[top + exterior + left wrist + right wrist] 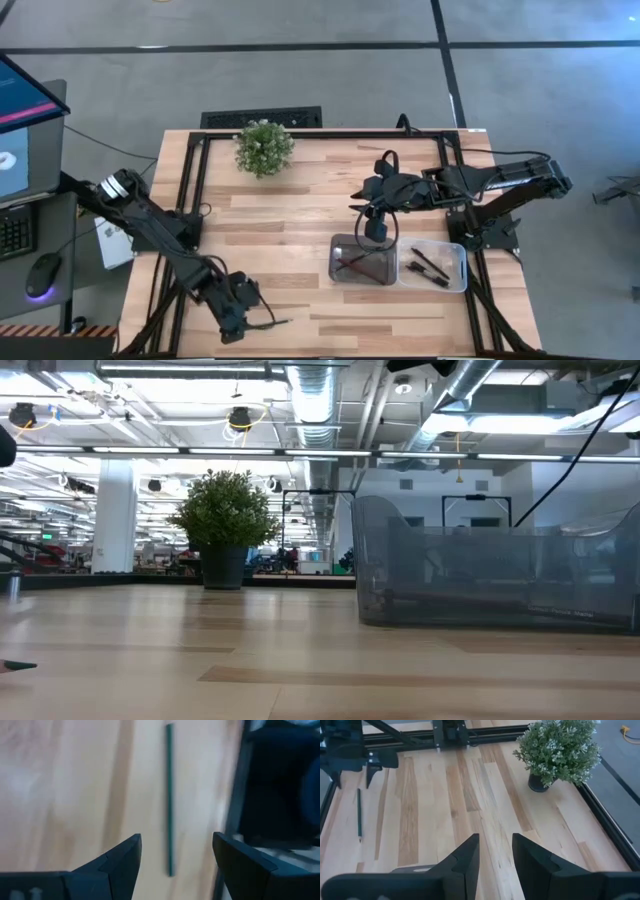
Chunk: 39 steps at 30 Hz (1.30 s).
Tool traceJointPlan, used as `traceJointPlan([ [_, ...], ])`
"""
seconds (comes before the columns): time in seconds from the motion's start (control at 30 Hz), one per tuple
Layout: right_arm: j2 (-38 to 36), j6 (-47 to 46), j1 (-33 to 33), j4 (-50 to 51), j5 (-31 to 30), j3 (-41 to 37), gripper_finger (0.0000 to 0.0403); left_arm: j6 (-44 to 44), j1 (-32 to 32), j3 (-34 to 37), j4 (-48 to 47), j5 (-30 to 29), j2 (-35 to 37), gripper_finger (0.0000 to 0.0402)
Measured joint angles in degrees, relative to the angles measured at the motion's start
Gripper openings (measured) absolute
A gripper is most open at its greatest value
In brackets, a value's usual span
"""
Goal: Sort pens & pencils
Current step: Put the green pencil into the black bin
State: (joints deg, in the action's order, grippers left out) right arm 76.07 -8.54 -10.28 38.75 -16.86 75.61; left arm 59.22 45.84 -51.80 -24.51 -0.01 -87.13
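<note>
The left gripper (175, 865) hangs low at the table's near left corner, fingers spread wide and empty, with a thin green pencil (170, 800) lying flat on the wood between and just ahead of them. Light, stiff and prone to roll, it probably wants a pinch near mid-length. The right gripper (495, 857) hovers above the grey plastic tray (362, 260), fingers partly parted, holding nothing. Black pens (428, 266) lie in the clear tray (455, 250) beside it.

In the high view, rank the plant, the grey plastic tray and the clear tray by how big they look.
1. Grey plastic tray and clear tray: alike, so not ranked apart.
2. Plant: slightly smaller.
</note>
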Motion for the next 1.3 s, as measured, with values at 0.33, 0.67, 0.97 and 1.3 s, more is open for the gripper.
traceJointPlan([
  [0.33,0.0,-1.0,-0.2,1.1,0.0,0.0,0.0137,3.0,0.8,-10.7,-12.5,1.3,-11.7,0.0236],
  [0.67,0.0,-1.6,-0.2,1.7,0.1,0.0,0.0137,5.9,1.8,-13.4,-12.4,1.0,-15.2,0.0236],
  [0.97,0.0,-1.6,-0.2,2.0,0.1,0.0,0.0137,9.7,2.5,-13.5,-13.5,0.9,-15.9,0.0236],
  [1.3,0.0,-1.6,-0.2,1.9,0.1,0.0,0.0138,10.5,2.7,-13.7,-13.9,4.9,-21.3,0.0236],
])
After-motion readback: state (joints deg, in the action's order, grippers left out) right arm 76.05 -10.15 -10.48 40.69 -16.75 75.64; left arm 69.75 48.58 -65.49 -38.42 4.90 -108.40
